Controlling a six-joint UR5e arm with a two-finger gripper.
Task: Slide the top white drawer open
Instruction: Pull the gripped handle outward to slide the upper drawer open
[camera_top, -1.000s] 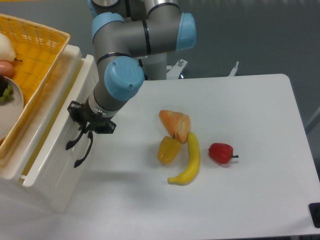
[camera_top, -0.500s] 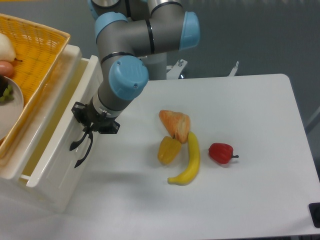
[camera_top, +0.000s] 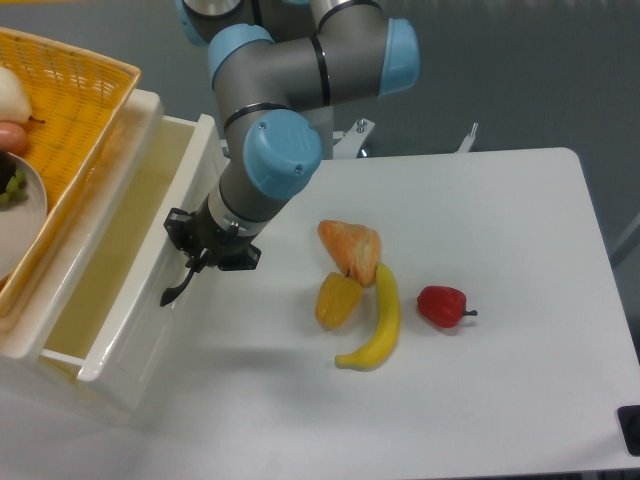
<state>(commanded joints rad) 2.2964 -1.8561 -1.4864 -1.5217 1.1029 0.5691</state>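
The white surface (camera_top: 500, 400) carries everything, with the cabinet at its left edge. The top white drawer (camera_top: 120, 290) stands partly pulled out, its smooth pale interior showing, front panel facing right. A yellow wicker basket (camera_top: 80, 90) sits on the cabinet top above it. My arm reaches down from the back, and my end effector (camera_top: 190, 275) is at the drawer front, black fingers nearly closed and hooked over its edge. Well apart to the right lie a banana (camera_top: 378, 325), a croissant (camera_top: 350, 248), a yellow pepper (camera_top: 337, 300) and a red pepper (camera_top: 442, 305)
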